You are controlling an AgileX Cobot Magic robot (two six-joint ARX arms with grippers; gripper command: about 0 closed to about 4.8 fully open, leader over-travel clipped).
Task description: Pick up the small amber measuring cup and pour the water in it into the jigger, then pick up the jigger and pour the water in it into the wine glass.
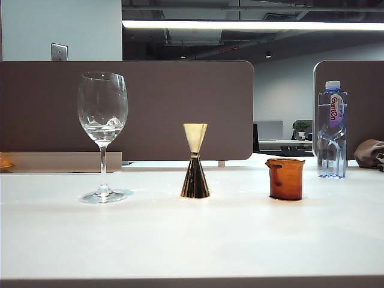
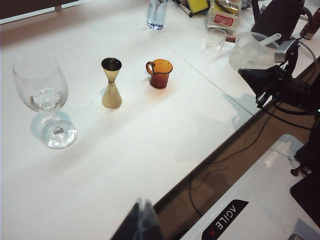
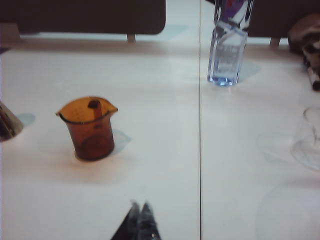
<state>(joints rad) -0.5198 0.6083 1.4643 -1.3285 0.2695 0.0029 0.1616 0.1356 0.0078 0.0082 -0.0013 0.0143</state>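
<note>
Plainly nothing is held yet; the left gripper (image 2: 142, 220) hangs back over the table's near edge, tips apparently pressed together, and the right gripper (image 3: 140, 220) hovers short of the small amber measuring cup (image 3: 90, 127), jaws together. They must part first, or they will likely knock it over and spill the water. In the exterior view the jigger (image 1: 195, 162) stands centre, the cup at 3 o'clock, the wine glass (image 1: 102, 132) at 9; only the left wrist view shows the cup's handle and a clear bowl (image 2: 250, 50) beyond.
</note>
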